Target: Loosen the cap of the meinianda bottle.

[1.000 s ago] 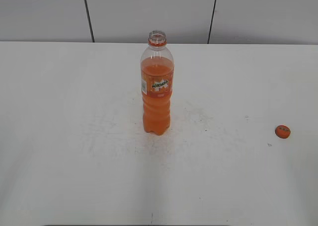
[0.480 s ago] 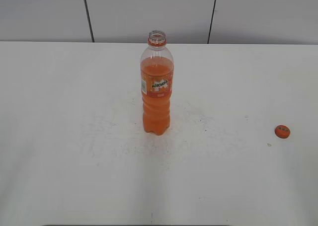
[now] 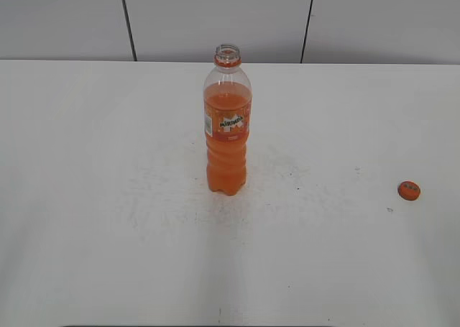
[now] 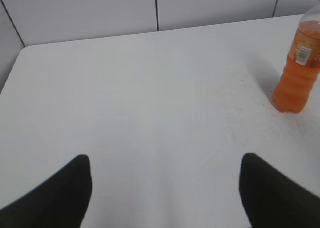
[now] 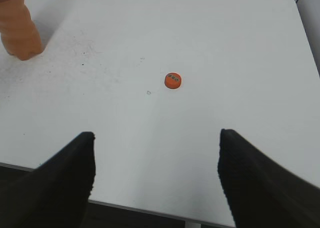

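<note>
orange bottle (image 3: pixel 227 144), orange cap (image 3: pixel 408 190), white table (image 3: pixel 93 197)

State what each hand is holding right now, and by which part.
Nothing. The left hand and right hand are open and empty, away from the small orange plastic cap lying on the white table.

Upright, uncapped meinianda bottle (image 3: pixel 227 126); orange cap (image 3: pixel 408 190) well right
</note>
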Controlling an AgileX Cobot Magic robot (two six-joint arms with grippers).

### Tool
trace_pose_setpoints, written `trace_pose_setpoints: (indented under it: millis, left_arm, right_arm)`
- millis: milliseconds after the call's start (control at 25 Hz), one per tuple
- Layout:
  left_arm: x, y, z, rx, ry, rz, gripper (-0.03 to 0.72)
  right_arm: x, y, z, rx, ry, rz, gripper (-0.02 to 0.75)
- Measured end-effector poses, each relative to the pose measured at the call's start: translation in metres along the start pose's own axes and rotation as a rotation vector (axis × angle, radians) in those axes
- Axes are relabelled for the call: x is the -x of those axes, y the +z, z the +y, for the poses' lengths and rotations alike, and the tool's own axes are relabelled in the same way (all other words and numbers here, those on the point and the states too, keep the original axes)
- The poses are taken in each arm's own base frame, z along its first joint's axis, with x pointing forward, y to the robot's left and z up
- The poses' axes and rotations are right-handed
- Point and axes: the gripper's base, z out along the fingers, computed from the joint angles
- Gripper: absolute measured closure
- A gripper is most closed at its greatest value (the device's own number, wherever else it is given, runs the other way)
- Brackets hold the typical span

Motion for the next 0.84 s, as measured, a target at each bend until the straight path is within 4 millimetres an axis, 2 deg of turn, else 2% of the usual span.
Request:
trace_pose_setpoints:
  millis: [840]
  left_arm:
    - [0.0,0.0,-0.0009,0.028,-0.016,0.001,0.137]
  right_arm:
    - [0.0,0.0,0.0,0.0,0.002,0.0,0.163]
